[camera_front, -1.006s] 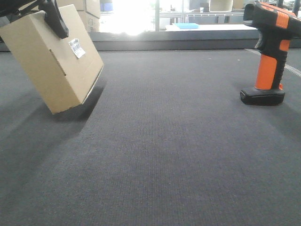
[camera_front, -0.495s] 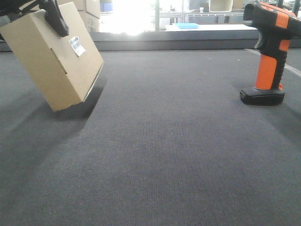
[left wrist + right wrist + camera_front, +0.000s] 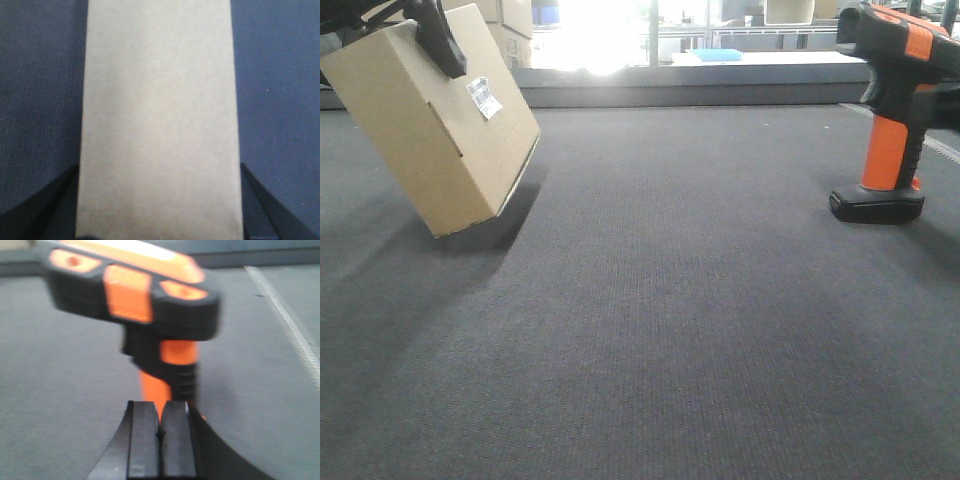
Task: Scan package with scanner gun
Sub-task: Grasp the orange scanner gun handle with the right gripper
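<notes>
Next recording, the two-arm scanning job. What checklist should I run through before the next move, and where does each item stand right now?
1. Box gripped by the left tool: ok, it sits between both fingers.
2. Box lifted off the mat: cannot tell, its lower corner is at or just above it.
3. Label uncovered: ok, the finger lies beside it.
4. Scanner upright on its base: ok.
5. Right tool holding the scanner: not ok, its pads are closed together in front of the handle.
6. Scanner aimed at the label: cannot tell.
</notes>
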